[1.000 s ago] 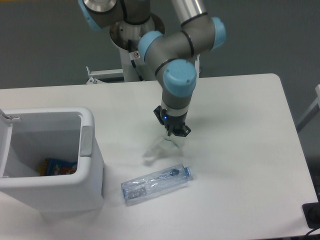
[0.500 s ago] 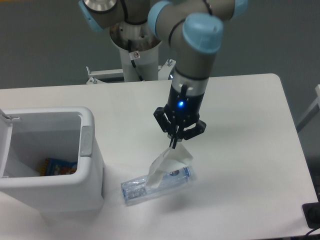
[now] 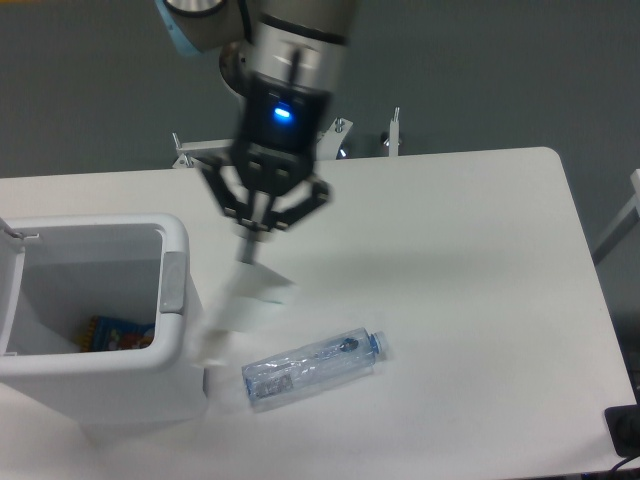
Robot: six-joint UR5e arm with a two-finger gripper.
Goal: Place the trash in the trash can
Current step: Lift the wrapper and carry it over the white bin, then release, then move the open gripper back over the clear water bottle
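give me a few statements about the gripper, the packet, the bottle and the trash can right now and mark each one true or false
1. The gripper holds the packet in the air. True.
2. The bottle is inside the trash can. False: it lies on the table.
3. The trash can is empty. False: a colourful item lies in it.
4. The bottle has a blue cap. True.
5. The trash can's opening is covered. False: it is open.
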